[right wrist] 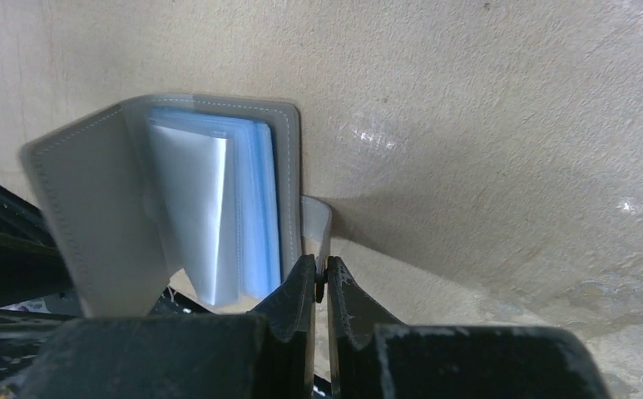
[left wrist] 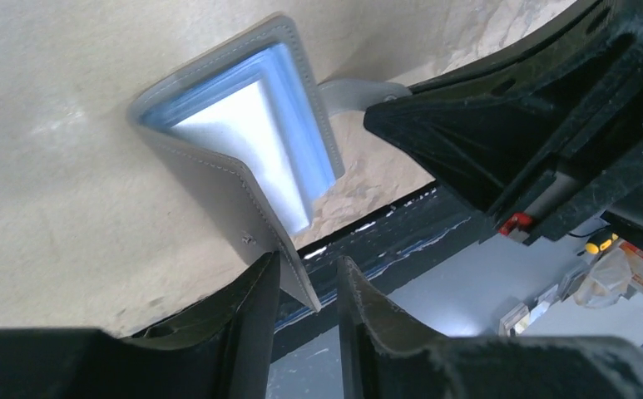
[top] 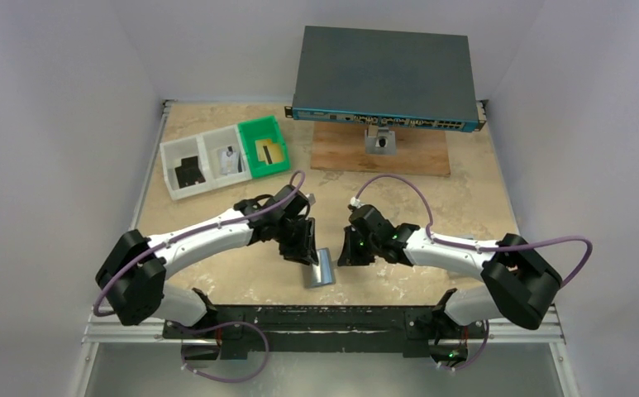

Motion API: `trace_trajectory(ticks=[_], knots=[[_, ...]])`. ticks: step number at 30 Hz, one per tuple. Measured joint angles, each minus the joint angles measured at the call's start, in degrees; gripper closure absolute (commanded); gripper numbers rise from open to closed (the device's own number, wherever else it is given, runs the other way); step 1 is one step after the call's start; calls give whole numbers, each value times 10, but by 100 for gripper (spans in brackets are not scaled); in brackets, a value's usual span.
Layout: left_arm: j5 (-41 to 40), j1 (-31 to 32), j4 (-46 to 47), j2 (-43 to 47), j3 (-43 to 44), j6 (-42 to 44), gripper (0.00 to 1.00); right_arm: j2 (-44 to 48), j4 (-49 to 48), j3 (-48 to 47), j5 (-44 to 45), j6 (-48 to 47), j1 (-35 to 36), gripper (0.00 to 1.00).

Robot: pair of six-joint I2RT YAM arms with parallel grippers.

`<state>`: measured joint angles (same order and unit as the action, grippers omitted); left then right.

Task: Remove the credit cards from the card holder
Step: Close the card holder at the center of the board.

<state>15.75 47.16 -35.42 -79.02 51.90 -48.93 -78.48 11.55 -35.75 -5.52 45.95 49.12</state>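
While right fingers (right wrist: 305, 289) pinch the card holder (right wrist: 93, 191), spread left fingers (left wrist: 259, 291) straddle its cover (left wrist: 218, 191).

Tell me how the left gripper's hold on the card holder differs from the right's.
The left gripper has its fingers apart, straddling the edge of the card holder's studded cover; the right gripper has its fingers almost together, pinching the closure tab. A slit shows beside the cover on the left, so a firm clamp there is unclear; none shows on the right. Both meet the open holder at an edge, not its bluish pockets.
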Motion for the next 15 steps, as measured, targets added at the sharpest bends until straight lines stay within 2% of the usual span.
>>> trace_trajectory(ticks=[7, 15], knots=[[29, 6, 72, -67, 1, -19, 51, 0, 0, 0, 0, 3, 1, 100], [43, 6, 139, -120, 0, -51, 42, 2, -3, -1, -2, 12, 5, 100]])
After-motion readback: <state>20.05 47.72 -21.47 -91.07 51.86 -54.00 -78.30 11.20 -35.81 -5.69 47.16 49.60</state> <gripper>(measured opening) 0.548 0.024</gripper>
